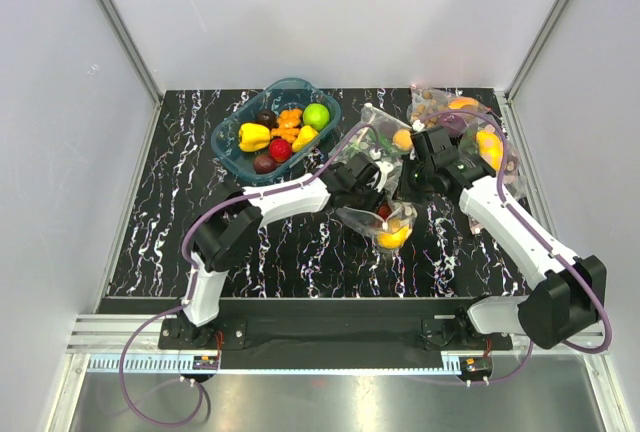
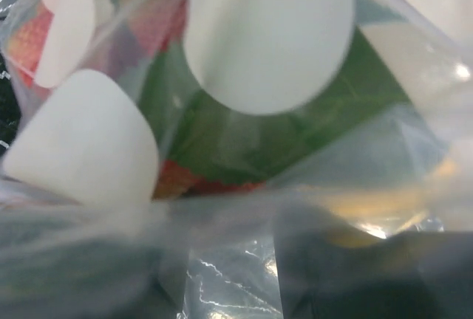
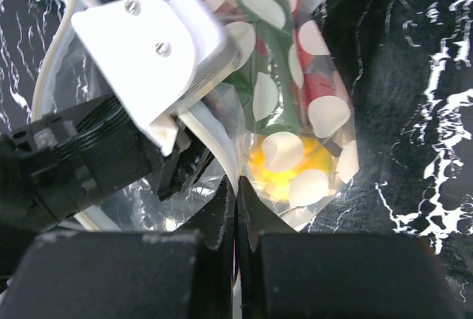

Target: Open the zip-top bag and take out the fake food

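Observation:
The zip-top bag (image 1: 385, 224) is clear with white dots and hangs mid-table between both grippers. Fake food shows through it: a yellow fruit (image 3: 288, 164) low down and a red berry cluster with green leaves (image 3: 318, 86) above. My right gripper (image 3: 236, 186) is shut on the bag's top edge strip; seen from above, my right gripper (image 1: 404, 190) is at the bag's right. My left gripper (image 1: 372, 194) is at the bag's upper left. In the left wrist view the bag (image 2: 259, 53) fills the frame. There my left gripper (image 2: 229, 275) shows two blurred dark fingers apart under the film.
A blue-green tub (image 1: 225, 147) at the back left holds several plastic fruits, among them a lime-green apple (image 1: 316, 115). Other bags (image 1: 470, 122) with orange and brown pieces lie at the back right. Another dotted bag (image 1: 390, 132) lies behind the grippers.

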Controlling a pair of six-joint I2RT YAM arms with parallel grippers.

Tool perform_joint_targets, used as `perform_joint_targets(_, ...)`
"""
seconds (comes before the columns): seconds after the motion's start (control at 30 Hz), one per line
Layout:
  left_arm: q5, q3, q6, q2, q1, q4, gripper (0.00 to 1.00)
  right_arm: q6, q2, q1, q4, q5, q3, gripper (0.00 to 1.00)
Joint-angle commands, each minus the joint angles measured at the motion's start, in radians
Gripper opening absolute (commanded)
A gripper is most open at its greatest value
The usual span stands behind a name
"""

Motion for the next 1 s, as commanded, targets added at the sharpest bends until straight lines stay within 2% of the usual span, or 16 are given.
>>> perform_joint_targets(0.0, 0.054, -0.004, 0.042, -0.047, 0.004, 0.081, 0.13, 0.012, -0.025, -0.033, 0.002, 0.038, 0.006, 0.01)
perform_joint_targets(0.03, 0.057, -0.001, 0.043, -0.049, 0.004, 0.075, 0.05, 0.014, -0.041, -0.043, -0.004, 0.039, 0.008, 0.04)
perform_joint_targets(0.07, 0.061, 0.000, 0.045, -0.050, 0.004, 0.058, 0.03, 0.015, -0.050, -0.066, -0.002, 0.039, 0.011, 0.09)
perform_joint_targets(0.1, 0.065, -0.001, 0.048, -0.055, 0.005, 0.052, 0.01, 0.020, -0.058, -0.075, -0.004, 0.062, 0.009, 0.29)
perform_joint_targets(0.13, 0.069, -0.015, 0.048, -0.069, 0.008, 0.049, 0.00, 0.023, -0.079, -0.087, -0.006, 0.067, 0.008, 0.39)
perform_joint_targets(0.23, 0.100, -0.056, 0.028, -0.107, 0.028, 0.062, 0.00, 0.028, -0.120, -0.139, -0.004, 0.064, -0.017, 0.61)
perform_joint_targets(0.27, 0.133, -0.066, 0.017, -0.115, 0.036, 0.066, 0.00, 0.032, -0.130, -0.150, -0.001, 0.047, -0.046, 0.64)
perform_joint_targets(0.37, 0.198, -0.093, -0.037, -0.153, 0.074, 0.079, 0.00, 0.047, -0.165, -0.196, 0.040, -0.034, -0.132, 0.69)
perform_joint_targets(0.63, 0.351, -0.107, -0.192, -0.187, 0.150, 0.132, 0.00, 0.008, -0.211, -0.227, 0.341, -0.299, -0.351, 0.68)
perform_joint_targets(0.8, 0.364, -0.115, -0.235, -0.184, 0.177, 0.115, 0.00, -0.008, -0.251, -0.227, 0.473, -0.402, -0.420, 0.67)
perform_joint_targets(0.97, 0.377, -0.147, -0.279, -0.196, 0.197, 0.133, 0.00, -0.038, -0.248, -0.227, 0.528, -0.534, -0.468, 0.66)
